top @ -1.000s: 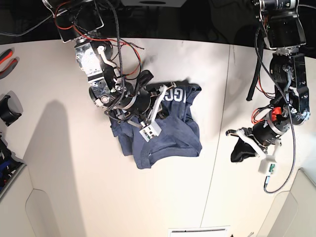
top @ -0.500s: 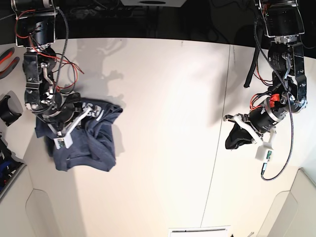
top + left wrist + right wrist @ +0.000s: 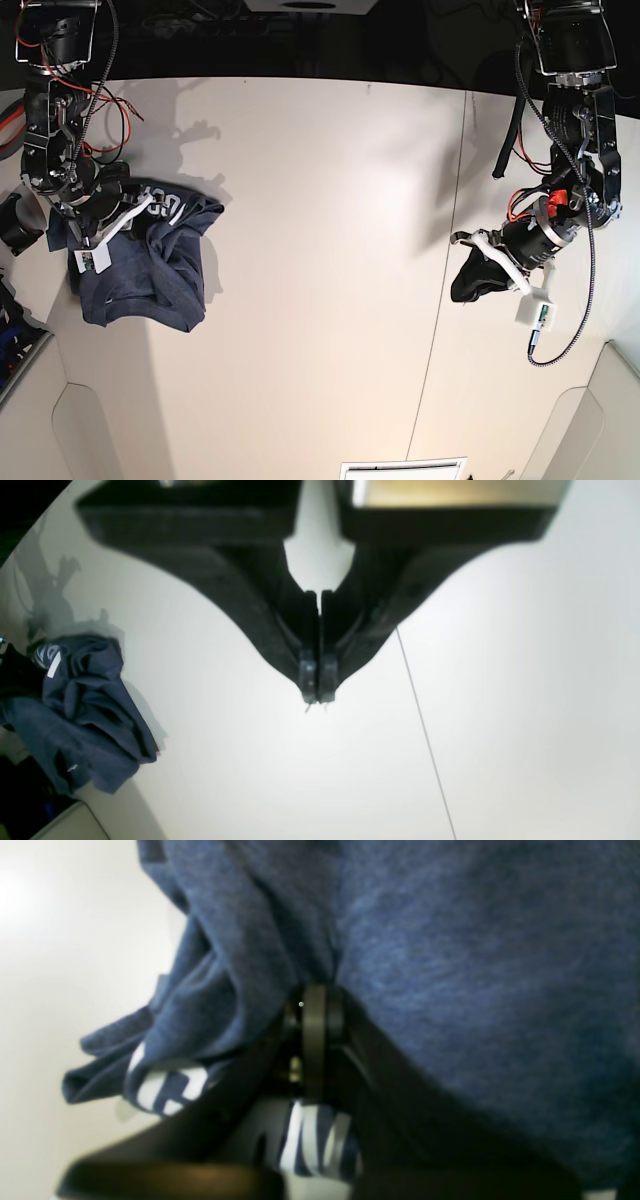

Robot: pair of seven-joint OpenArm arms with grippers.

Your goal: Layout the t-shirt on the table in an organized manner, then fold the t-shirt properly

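Note:
The slate-blue t-shirt [image 3: 150, 270] lies bunched near the left edge of the white table [image 3: 320, 200], white lettering showing on a top fold. My right gripper [image 3: 118, 232] is on its upper left part. In the right wrist view the right gripper [image 3: 314, 1007] is shut on a fold of the t-shirt [image 3: 450, 965], which hangs crumpled around the fingers. My left gripper [image 3: 468, 282] hovers over the right side of the table, far from the shirt. In the left wrist view the left gripper [image 3: 315, 697] is shut and empty, with the t-shirt [image 3: 85, 705] at far left.
A thin dark seam line [image 3: 440, 300] crosses the table beside the left gripper. Raised white corner panels stand at the front left [image 3: 80, 430] and front right [image 3: 600, 420]. A black object [image 3: 15, 222] sits at the table's left edge, next to the right arm.
The right arm has dragged the bunched t-shirt from the table's middle to its far left. The left arm has hardly moved and stays shut.

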